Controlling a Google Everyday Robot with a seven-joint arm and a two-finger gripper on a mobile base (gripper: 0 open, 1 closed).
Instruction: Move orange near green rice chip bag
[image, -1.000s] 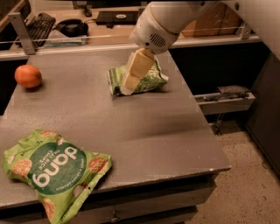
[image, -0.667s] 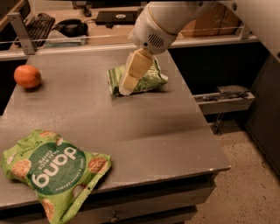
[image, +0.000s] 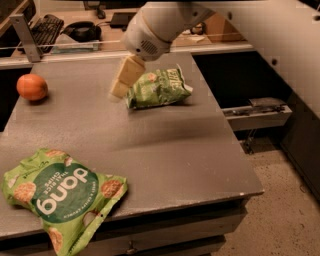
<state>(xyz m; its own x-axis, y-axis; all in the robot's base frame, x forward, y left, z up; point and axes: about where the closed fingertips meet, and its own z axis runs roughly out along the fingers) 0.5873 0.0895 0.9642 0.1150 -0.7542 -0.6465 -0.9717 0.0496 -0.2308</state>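
Note:
The orange (image: 32, 86) is round and smooth and sits on the grey table at the far left. The green rice chip bag (image: 61, 194) with the dark "dang" circle lies flat at the table's front left corner, partly over the edge. My gripper (image: 121, 84) hangs above the table's middle back, to the right of the orange and just left of a smaller green bag. It holds nothing that I can see.
A smaller green snack bag (image: 157, 87) lies at the back middle of the table (image: 170, 150). A keyboard (image: 44, 27) and headphones (image: 81, 31) lie on a desk behind. The floor drops off to the right of the table.
My gripper has moved left, off the smaller green bag and toward the orange. The orange and both bags have stayed put.

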